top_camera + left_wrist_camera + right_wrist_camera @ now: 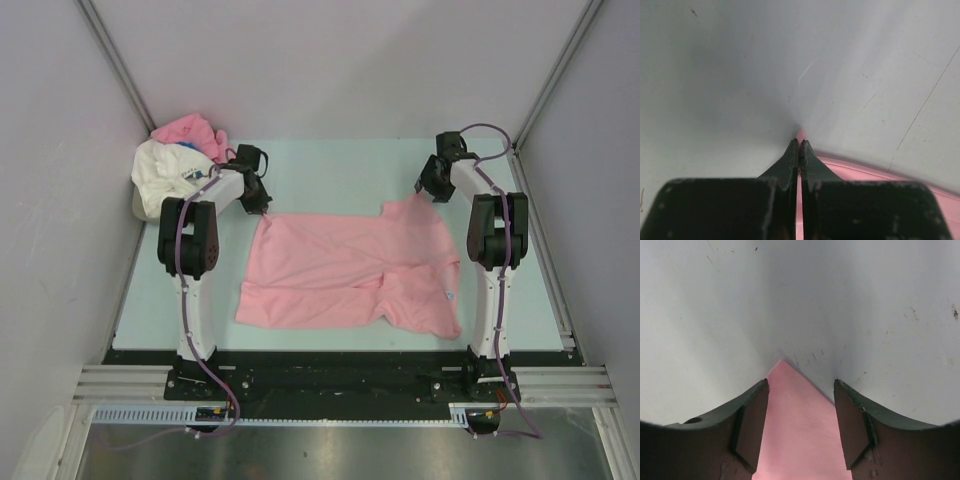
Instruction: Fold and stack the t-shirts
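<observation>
A pink t-shirt (345, 270) lies spread across the middle of the top view, mostly flat, with a folded band along its lower left edge and a small pale tag (448, 295) near its right side. Its upper left corner meets the left gripper (263, 207), and its upper right corner rises to a point just beside the right gripper (428, 194).

In the left wrist view the left gripper (800, 142) has its two dark fingers (787, 165) pressed together, with a sliver of pink cloth showing between them and at their tip. More of the pink t-shirt (865, 172) runs off toward the lower right of that frame.

In the right wrist view the right gripper (800, 385) has its fingers (752, 425) held apart. The pointed corner of the pink t-shirt (800, 440) lies on the table between them, and neither pad visibly presses on it.

In the upper left of the top view, beyond the left arm, a loose heap sits at the table's edge: a white t-shirt (160, 180) with a small blue print (190, 172), and a crumpled second pink t-shirt (188, 130) behind it.

The pale table (340, 170) takes up the centre of the frame, and plain grey walls (330, 60) close it in at the top and both sides.
</observation>
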Robot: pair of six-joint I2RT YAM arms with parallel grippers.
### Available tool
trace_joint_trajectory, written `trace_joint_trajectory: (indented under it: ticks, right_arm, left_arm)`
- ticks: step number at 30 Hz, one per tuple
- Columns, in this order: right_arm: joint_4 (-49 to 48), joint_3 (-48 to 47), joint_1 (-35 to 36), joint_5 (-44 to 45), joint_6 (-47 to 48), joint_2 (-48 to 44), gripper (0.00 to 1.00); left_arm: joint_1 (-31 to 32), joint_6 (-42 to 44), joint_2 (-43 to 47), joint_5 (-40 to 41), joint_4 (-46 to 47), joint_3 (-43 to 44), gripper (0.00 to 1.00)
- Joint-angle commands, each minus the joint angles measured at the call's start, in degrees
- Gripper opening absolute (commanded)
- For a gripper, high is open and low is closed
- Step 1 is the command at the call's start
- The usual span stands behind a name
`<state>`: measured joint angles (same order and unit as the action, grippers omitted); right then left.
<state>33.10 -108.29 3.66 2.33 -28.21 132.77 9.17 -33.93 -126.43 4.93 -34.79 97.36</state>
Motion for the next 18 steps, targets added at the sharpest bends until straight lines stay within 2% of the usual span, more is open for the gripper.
trace_joint_trajectory:
  ticks: [1, 4, 6, 10, 16, 18]
  right_arm:
    - [0.91, 2.03, 1.70, -0.92, -0.01, 2.75, 0.57]
    - [0.82, 2.03, 2.75, -1.10, -0.01, 3.28, 0.52]
    - [0.56, 1.94, 3.10, -1.10, -0.01, 3.72, 0.46]
    - [0.47, 1.50, 3.81, -1.18, -0.35, 4.69, 0.43]
    - [1.09, -0.08, 3.81, -1.36, -0.18, 6.19, 0.21]
    - [1.26, -0.25, 3.63, -1.01, -0.09, 6.27, 0.07]
  left_arm:
    - [-1.35, 0.80, 0.04, 1.49, -1.07, -1.65, 0.00]
    - [-1.43, 0.89, -0.04, 1.40, -0.99, -1.74, 0.00]
    - [-1.43, 0.97, -0.04, 1.49, -0.99, -1.74, 0.00]
    - [-1.43, 1.15, 0.13, 1.49, -0.99, -2.00, 0.00]
    - [-1.43, 1.50, 0.48, 1.40, -0.81, -1.91, 0.00]
    - [-1.43, 1.50, 0.48, 1.31, -0.90, -1.91, 0.00]
